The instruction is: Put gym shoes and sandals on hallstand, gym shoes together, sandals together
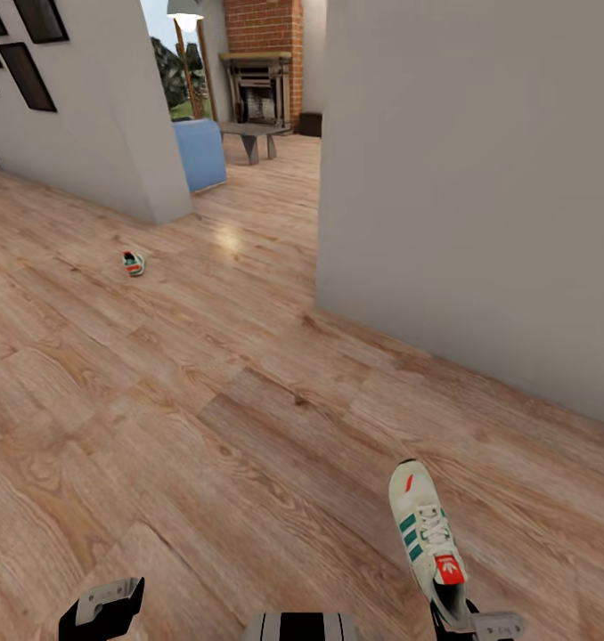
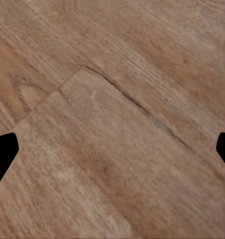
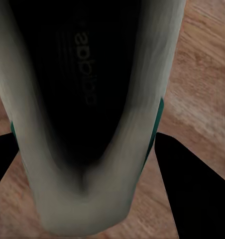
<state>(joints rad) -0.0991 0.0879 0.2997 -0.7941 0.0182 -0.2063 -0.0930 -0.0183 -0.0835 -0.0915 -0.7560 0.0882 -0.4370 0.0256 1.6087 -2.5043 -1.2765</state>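
- Gym shoe point(image 1: 429, 541), white with green stripes and a red tongue label, is held at its heel by the right gripper point(image 1: 467, 620), toe pointing away from the robot, above the corridor floor point(image 1: 248, 427).
- Right wrist view looks into that shoe's dark inside point(image 3: 85, 99), with a black finger point(image 3: 192, 189) on either side of the heel, clamped on it.
- Second gym shoe point(image 1: 134, 263) lies well away on the planks, near a grey wall corner point(image 1: 164, 178).
- Left gripper point(image 2: 112, 149) hangs low over bare planks, fingers point(image 2: 3, 152) spread wide and holding nothing.
- Beyond the walls stand a blue sofa point(image 1: 199, 151) and a brick fireplace point(image 1: 262, 62).
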